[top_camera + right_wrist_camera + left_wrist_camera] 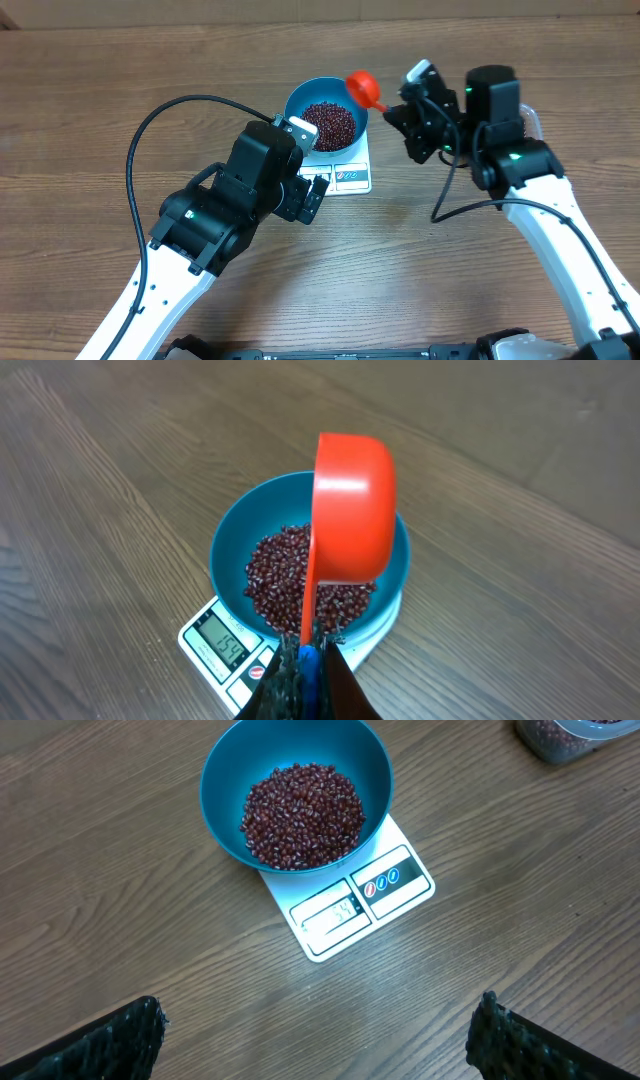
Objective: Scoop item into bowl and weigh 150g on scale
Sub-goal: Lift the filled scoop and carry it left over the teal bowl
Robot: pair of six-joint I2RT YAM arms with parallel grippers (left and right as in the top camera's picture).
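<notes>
Holding a red scoop (350, 510) by its handle, right gripper (305, 660) has its jaws pinched tight, the scoop tipped above the bowl (225, 555). Beans (280, 575) heaped in bowl. Bowl sits on scale (215, 645), mid-table. Left gripper (320, 1050) on near side of scale, jaws spread wide, empty.

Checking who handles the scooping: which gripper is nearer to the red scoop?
Right. The right gripper is shut on the handle of the red scoop, holding it over the bowl. The left gripper hangs open, well apart from it, off the display end of the scale.
</notes>
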